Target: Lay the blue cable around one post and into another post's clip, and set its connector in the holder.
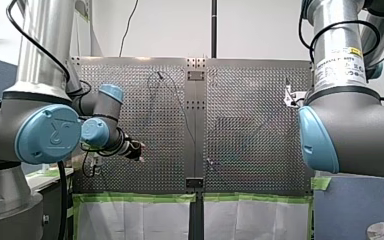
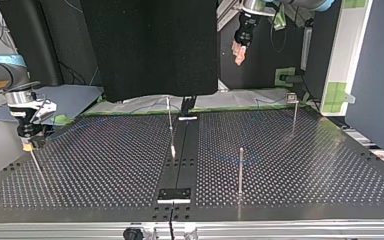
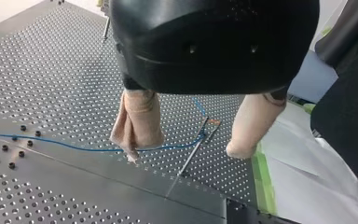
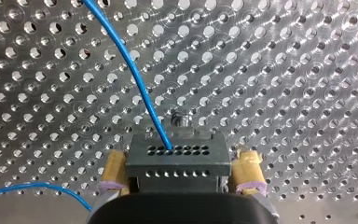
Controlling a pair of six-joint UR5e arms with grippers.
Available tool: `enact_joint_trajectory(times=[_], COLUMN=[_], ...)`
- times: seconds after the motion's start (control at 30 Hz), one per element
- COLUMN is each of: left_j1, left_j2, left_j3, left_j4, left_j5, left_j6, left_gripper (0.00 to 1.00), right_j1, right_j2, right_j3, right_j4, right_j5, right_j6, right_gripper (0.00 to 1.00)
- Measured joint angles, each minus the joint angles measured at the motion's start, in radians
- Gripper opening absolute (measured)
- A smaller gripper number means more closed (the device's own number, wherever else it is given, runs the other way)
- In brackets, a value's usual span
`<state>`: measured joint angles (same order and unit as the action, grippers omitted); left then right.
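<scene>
Meanwhile, one blue cable (image 3: 74,148), four thin posts (image 2: 241,170) on table (image 2: 105,165): R gripper (image 4: 181,170) clamps connector (image 4: 175,156) btwn yellow pads; L gripper (image 3: 184,153) wide apart, holding nothing.

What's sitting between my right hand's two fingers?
The black connector, blue cable plugged into it, held between the yellow pads; the right wrist view shows it.
</scene>
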<state>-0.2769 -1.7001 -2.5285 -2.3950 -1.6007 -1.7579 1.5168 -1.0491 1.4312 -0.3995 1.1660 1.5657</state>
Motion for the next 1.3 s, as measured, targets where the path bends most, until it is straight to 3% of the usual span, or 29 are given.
enact_joint_trajectory(times=[0.37,0.6,0.83,1.3], left_j1=[0.001,-0.002,-0.004,0.002], left_j2=[0.0,0.0,0.0,0.0], left_j3=[-0.096,-0.044,0.016,0.028], left_j4=[0.111,0.182,0.247,0.38], left_j5=[0.005,0.055,0.061,0.039], left_j6=[-0.009,-0.07,-0.128,-0.079], left_gripper=[1.0,1.0,1.0,1.0], right_j1=[0.001,0.001,0.001,0.0], right_j2=[0.0,0.0,0.0,0.001], right_j3=[0.0,0.0,0.0,0.0], right_j4=[0.001,0.002,0.002,0.006], right_j5=[0.001,0.0,0.0,0.0], right_j6=[-0.001,-0.001,-0.001,-0.001], right_gripper=[1.0,1.0,1.0,1.0])
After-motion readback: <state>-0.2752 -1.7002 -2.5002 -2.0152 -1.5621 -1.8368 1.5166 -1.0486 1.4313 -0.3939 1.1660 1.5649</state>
